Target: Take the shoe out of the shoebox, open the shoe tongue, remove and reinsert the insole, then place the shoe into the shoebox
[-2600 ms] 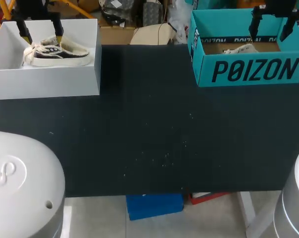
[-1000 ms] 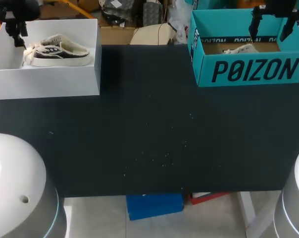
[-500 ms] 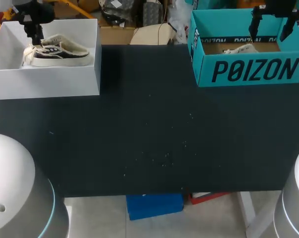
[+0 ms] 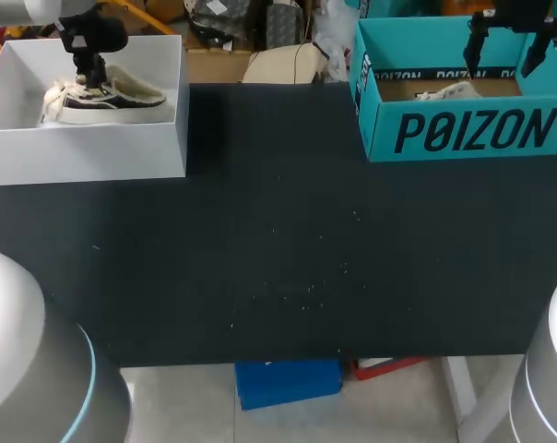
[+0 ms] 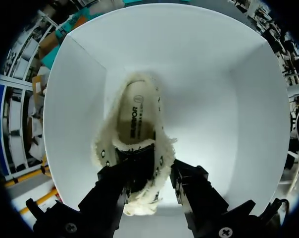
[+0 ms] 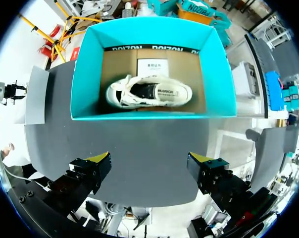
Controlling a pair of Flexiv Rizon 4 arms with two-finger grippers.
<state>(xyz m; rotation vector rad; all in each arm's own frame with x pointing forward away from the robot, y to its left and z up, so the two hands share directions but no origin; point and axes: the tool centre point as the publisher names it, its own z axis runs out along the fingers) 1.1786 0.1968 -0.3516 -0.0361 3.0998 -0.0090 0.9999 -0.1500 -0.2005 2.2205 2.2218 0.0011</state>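
A cream and black sneaker [image 4: 112, 95] lies on its sole in the white shoebox [image 4: 94, 152] at the back left. My left gripper [image 4: 92, 78] is down inside the box over the laced front. In the left wrist view the sneaker [image 5: 137, 124] points away and my left gripper [image 5: 147, 184] has a finger against each flank of it, so it is shut on the shoe. Its yellow tips are hidden. My right gripper [image 4: 504, 41] hangs open above the teal shoebox [image 4: 472, 129], which holds a second sneaker [image 6: 149, 93]; this gripper [image 6: 150, 159] holds nothing.
The dark tabletop [image 4: 288, 240] stretches between the two boxes and forward to the front edge. The white box's walls [image 5: 238, 99] stand close around my left gripper. The teal box's front wall [image 6: 139, 117] stands between my right gripper and its shoe.
My left gripper has moved right from the white box's left corner to over the shoe, come down, and narrowed its fingers onto it. The right arm has not moved.
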